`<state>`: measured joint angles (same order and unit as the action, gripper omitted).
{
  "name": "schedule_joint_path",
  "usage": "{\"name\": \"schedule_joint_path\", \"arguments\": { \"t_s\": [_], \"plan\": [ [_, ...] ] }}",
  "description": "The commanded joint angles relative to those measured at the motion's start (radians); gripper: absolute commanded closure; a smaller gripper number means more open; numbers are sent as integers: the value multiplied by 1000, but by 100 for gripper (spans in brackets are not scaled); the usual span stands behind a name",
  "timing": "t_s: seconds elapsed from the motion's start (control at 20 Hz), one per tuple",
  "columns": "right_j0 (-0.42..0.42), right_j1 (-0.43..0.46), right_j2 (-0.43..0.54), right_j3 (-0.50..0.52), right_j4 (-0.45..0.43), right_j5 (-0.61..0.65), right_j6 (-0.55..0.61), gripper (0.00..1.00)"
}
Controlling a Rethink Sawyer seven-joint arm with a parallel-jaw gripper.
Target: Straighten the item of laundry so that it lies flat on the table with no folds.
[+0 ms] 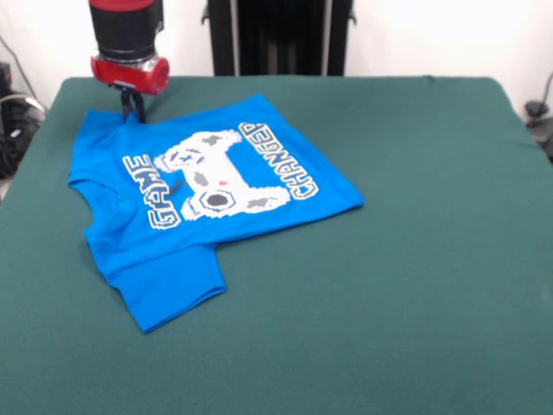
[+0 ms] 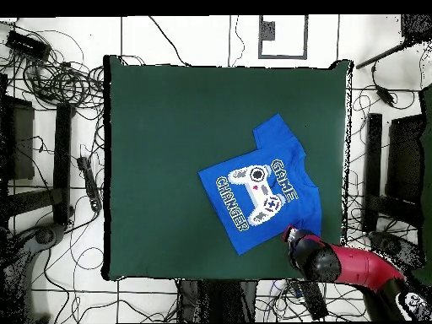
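The bright blue T-shirt (image 1: 207, 186) lies print side up on the left half of the dark green table (image 1: 406, 285). Its collar points left and its hem right. One sleeve (image 1: 168, 290) sticks out toward the front edge. My gripper (image 1: 133, 114) comes straight down at the shirt's far left corner, by the other sleeve, with its dark fingers close together, pinched on the cloth's edge. In the overhead view the shirt (image 2: 261, 194) lies at the table's (image 2: 169, 126) right side, and the gripper (image 2: 292, 233) is at its lower right corner.
The robot's black pedestal (image 1: 276, 35) stands behind the table's far edge. Cables and stands (image 2: 59, 126) lie on the floor around the table. The shirt's far right corner is close to the table's bottom edge in the overhead view.
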<state>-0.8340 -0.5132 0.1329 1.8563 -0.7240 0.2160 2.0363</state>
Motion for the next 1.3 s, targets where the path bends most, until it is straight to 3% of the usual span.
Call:
{"name": "schedule_joint_path", "arguments": {
  "t_s": [0.05, 1.3],
  "plan": [
    [-42, 139, -6, -49, -123, 3, -76, 100],
    [-62, 140, -18, -38, -169, -10, -64, 100]
  ]
}}
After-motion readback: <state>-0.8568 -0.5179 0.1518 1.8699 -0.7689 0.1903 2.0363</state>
